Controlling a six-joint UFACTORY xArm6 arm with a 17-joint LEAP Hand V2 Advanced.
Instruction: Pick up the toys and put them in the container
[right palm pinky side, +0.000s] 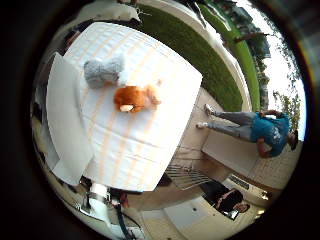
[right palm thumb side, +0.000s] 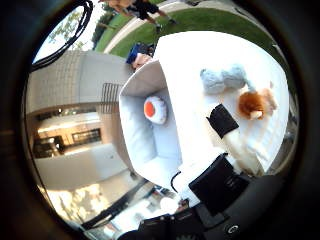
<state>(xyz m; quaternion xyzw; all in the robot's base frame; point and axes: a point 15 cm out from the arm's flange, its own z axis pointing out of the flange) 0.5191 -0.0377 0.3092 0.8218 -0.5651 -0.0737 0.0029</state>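
An orange plush toy (right palm pinky side: 135, 98) lies on the white striped tablecloth (right palm pinky side: 135, 150), with a grey plush toy (right palm pinky side: 102, 71) right beside it. A white container (right palm thumb side: 137, 145) stands at the table's edge and holds a white toy with an orange patch (right palm thumb side: 155, 109). My hand (right palm thumb side: 227, 145) is well above the table, with one black-tipped finger (right palm thumb side: 222, 120) stretched out straight over the cloth beside the container. The hand holds nothing.
The table stands on a paved patio next to a strip of grass (right palm pinky side: 200, 55). A building wall (right palm thumb side: 70, 85) and a metal grate (right palm pinky side: 187, 176) lie beyond the table edge. The arm's base (right palm pinky side: 100, 200) shows beside the table.
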